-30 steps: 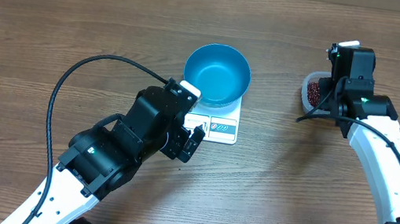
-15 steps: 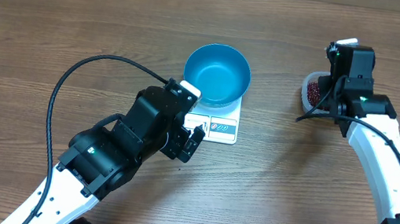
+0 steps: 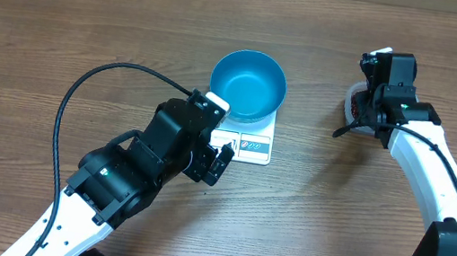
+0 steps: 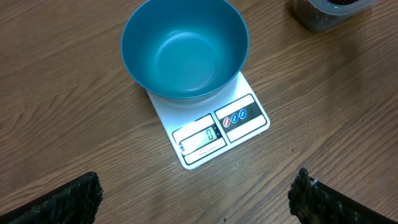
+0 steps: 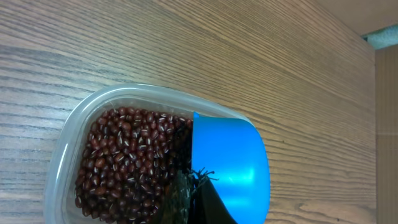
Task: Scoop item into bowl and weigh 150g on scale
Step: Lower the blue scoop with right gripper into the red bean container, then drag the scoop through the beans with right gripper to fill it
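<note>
The empty blue bowl (image 3: 248,84) (image 4: 183,50) stands on the white scale (image 3: 253,147) (image 4: 217,130), whose display shows zero. My left gripper (image 3: 220,163) (image 4: 193,208) hovers just in front of the scale, open, with nothing between its fingers. The dark red beans (image 5: 124,162) (image 3: 357,102) fill a clear plastic container (image 5: 65,149) at the right. My right gripper (image 5: 189,199) is shut on a small blue scoop (image 5: 230,162). The scoop is tilted on its side over the container's right end, its rim at the edge of the beans.
Wooden table (image 3: 63,22) all around. The left arm's black cable (image 3: 80,88) loops over the table to the left of the scale. The right arm (image 3: 422,166) reaches in from the lower right. The bean container (image 4: 326,12) shows at the left wrist view's top right.
The right wrist has shifted slightly left over the bean container and now covers more of it. The left arm, bowl and scale have not moved.
</note>
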